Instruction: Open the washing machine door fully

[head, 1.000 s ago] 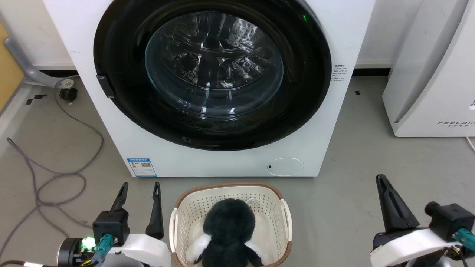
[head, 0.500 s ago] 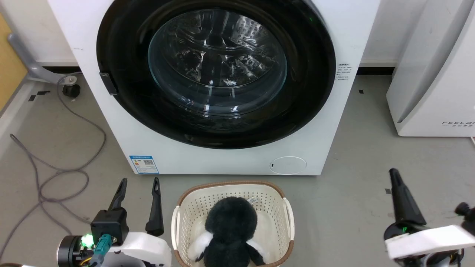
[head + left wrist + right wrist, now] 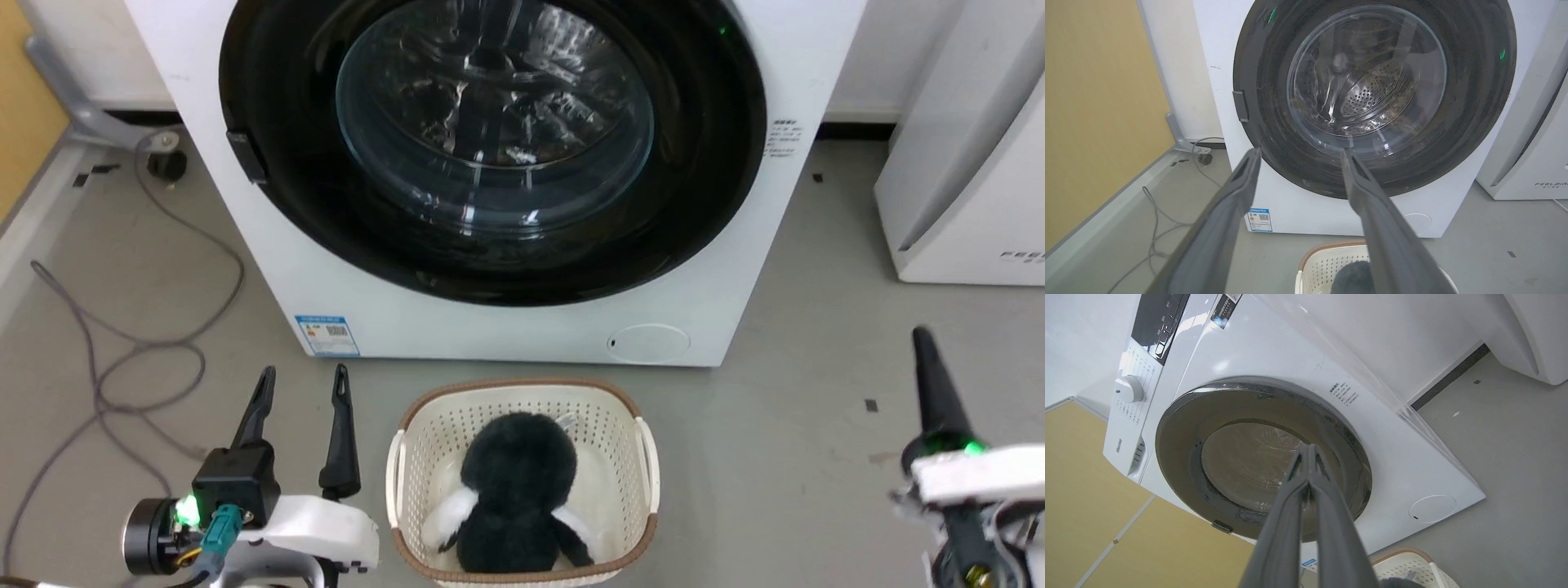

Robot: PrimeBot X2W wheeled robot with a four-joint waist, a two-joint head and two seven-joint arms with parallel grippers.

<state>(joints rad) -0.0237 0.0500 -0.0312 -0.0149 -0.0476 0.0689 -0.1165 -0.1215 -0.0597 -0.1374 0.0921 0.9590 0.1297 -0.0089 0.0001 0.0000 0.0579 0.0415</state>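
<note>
Washing machine [image 3: 490, 335] sits at top centre of the head view, white front facing the robot. Washing machine door [image 3: 492, 139] is closed, black ring lying flat against the front, clear glass bowl in the middle with the steel drum visible through it. Small dark handle tab [image 3: 246, 157] sits on the door's left edge. Blue label [image 3: 326, 335] is low left on the front, small round white flap [image 3: 649, 343] low right.

Left gripper [image 3: 303, 374] is at lower left over the floor, fingers spread with a clear gap, nothing between them. It points toward the washer's lower left corner and is well apart from the door. In the left wrist view the two fingers frame the lower part of the door without touching it.

Right gripper [image 3: 1309, 449] has its fingers pressed together, tips meeting, nothing pinched. In the head view it is at the far lower right, seen edge-on as one dark spike, well apart from the washer. The right wrist view is tilted and shows the control panel with a white dial [image 3: 1128, 389].

Cream basket [image 3: 522, 384] stands on the floor just in front of the washer, between the grippers and nearer the left one. A black and white plush toy [image 3: 514, 498] lies in it. Grey cable [image 3: 106, 359] loops on the floor at left. Another white appliance [image 3: 963, 163] stands to the right of the washer.
</note>
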